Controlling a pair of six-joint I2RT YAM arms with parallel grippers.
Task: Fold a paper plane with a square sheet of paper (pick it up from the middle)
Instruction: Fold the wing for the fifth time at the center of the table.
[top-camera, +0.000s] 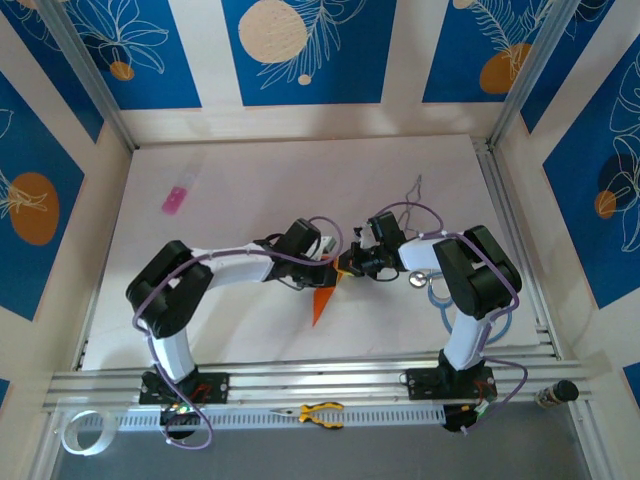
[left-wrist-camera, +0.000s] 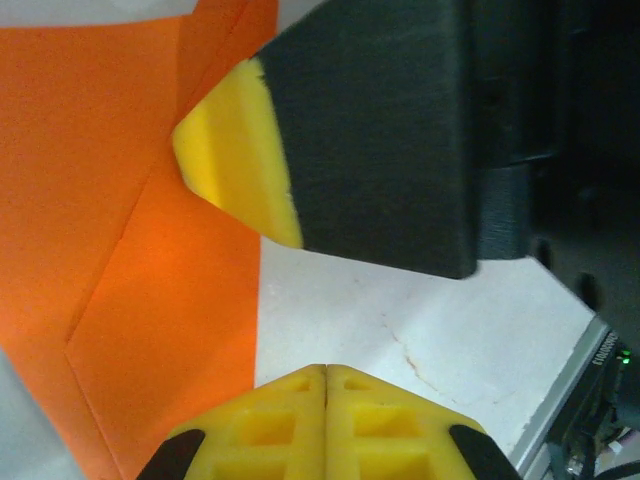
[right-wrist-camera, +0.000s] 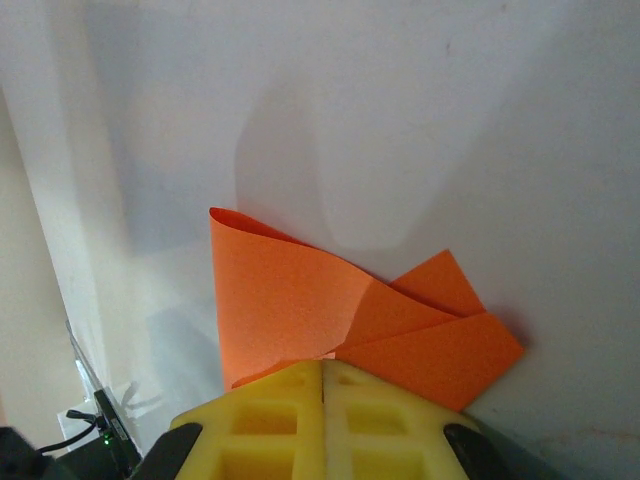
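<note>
my right pincer (right-wrist-camera: 323, 368) is closed tight, and the orange paper (right-wrist-camera: 290, 300) fans straight out of its tips, so i judge that it is pinching the paper. my left pincer (left-wrist-camera: 325, 375) is closed too and sits almost tip to tip with the right one. the paper runs just beside its left finger, and i cannot tell whether it nips an edge. the paper is already a narrow creased shape with flaps folded over. its point aims at the near edge of the table (top-camera: 250, 180), a little inward from the middle of that edge. i read this as mid-fold, with the plane not yet finished. next, one pincer should hold the layers while the other opens, shifts and presses a new crease with the edges matched. thin paper may slip or tear if i pull both ways.
</note>
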